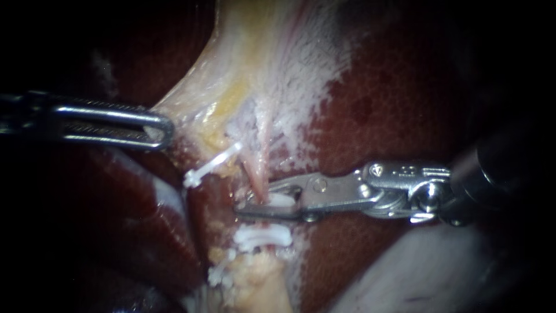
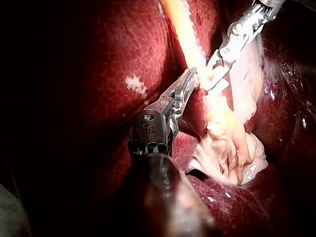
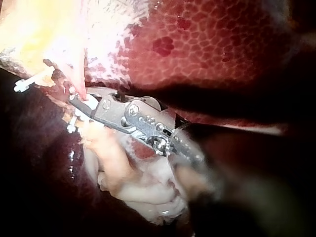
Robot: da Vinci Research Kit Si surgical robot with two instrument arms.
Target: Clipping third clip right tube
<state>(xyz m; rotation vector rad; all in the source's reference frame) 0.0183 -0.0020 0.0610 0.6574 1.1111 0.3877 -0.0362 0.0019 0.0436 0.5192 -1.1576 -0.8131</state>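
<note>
The thin pink right tube (image 1: 256,171) runs down from the pale tissue. My right instrument (image 1: 255,204) comes in from the right, its jaws straddling this tube with a white clip (image 1: 281,200) held between them. In the right wrist view, the same jaws (image 3: 81,103) sit at the tube (image 3: 76,79). Just below, another white clip (image 1: 263,236) sits on the tube. A third white clip (image 1: 211,165) lies to the left. My left instrument (image 1: 159,130) is shut on the edge of the pale yellowish tissue (image 1: 174,113), holding it leftward; it also shows in the left wrist view (image 2: 192,79).
Dark red liver (image 1: 394,104) surrounds the site and lies behind my right instrument's shaft. Whitish frayed tissue (image 1: 307,69) covers the area above the tube. Yellow fatty tissue (image 1: 260,284) hangs below the clips. A pale smooth mass (image 1: 440,278) fills the lower right.
</note>
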